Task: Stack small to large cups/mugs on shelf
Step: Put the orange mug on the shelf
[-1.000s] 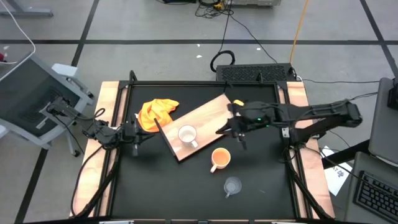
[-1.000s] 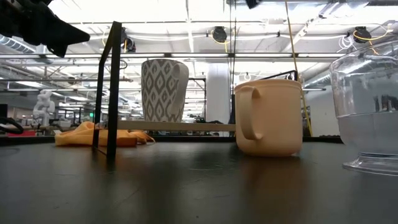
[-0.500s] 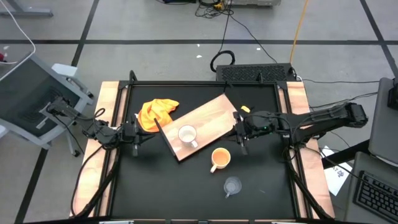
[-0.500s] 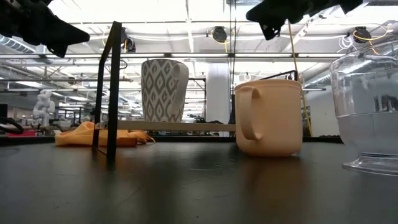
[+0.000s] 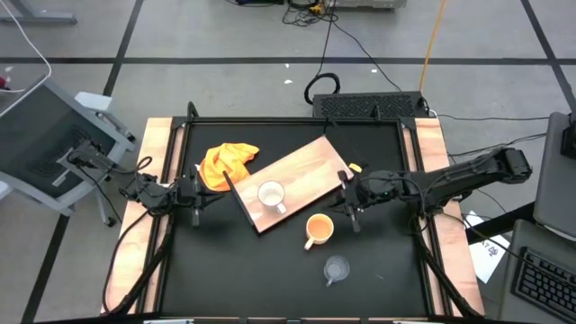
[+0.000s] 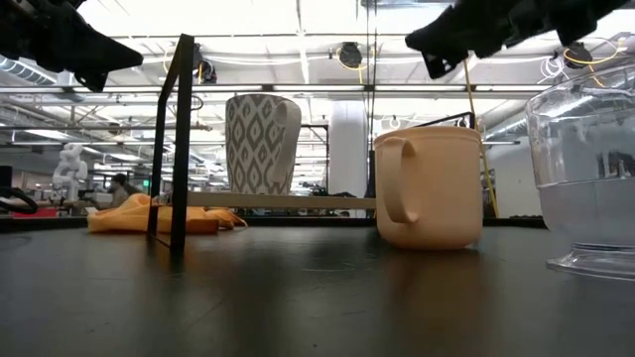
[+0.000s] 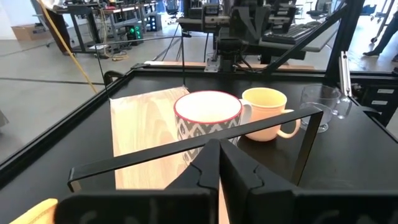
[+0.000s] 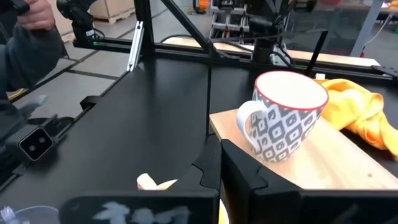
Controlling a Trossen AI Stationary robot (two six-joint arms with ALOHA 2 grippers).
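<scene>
Since one second ago the right gripper has drawn back from over the board's right end toward the frame's centre-right, and it now hangs just right of the yellow mug; mugs, glass and board have not shifted. Its fingers meet in the right wrist view, so we read its jaws as closed and empty. The left gripper waits at centre-left of the high view, beside the orange cloth, jaws likewise closed on nothing.

We judge the task barely begun. Only the patterned white mug stands on the wooden board, near its lower-left end. The yellow mug sits on the black table just below the board's right half, and the clear glass cup lies lower still, at bottom centre. Nothing is nested yet, so every stacking move remains.

The board's long axis runs diagonally, lower left to upper right. All three vessels stand upright, mouths up. The white mug's handle points toward lower right, the yellow mug's toward lower left.
</scene>
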